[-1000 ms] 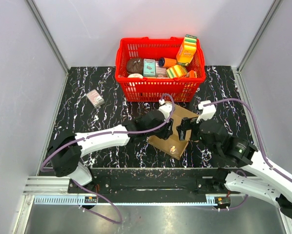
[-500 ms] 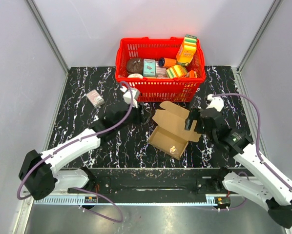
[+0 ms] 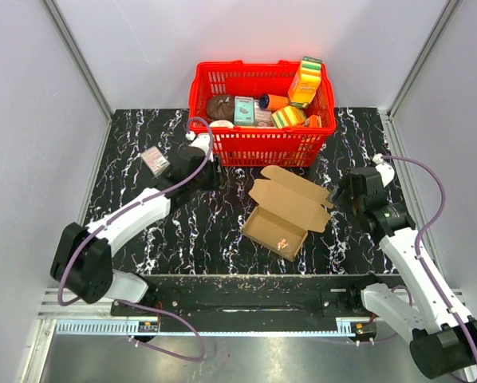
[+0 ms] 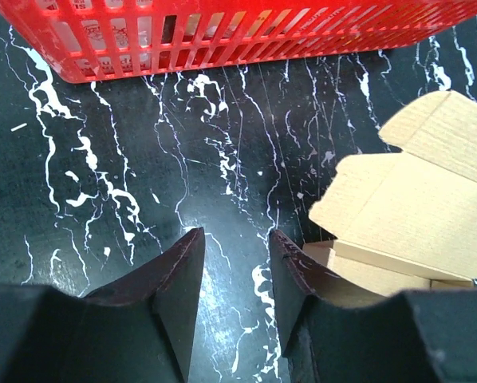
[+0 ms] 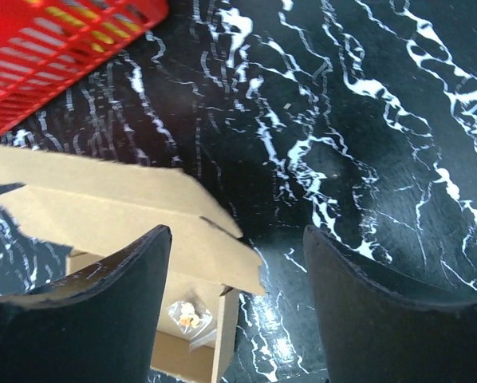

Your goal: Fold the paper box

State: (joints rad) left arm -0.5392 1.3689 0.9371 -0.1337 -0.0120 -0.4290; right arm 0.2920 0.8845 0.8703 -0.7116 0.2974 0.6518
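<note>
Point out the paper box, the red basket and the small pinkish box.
Paper box point(image 3: 290, 199), top view, on its open lid.
Basket point(image 3: 254, 148), top view, on its front wall.
Small box point(image 3: 155, 161), top view, on its top face.

The top camera looks down from above and behind the arms point(image 3: 135, 219) over the whole surface point(image 3: 214, 235). The wrist cameras look down, close, past the left end effector point(image 4: 234, 239) and right end effector point(image 5: 237, 235). All three share the box point(image 3: 290, 207) between them and the basket point(image 3: 258, 148) beyond.
</note>
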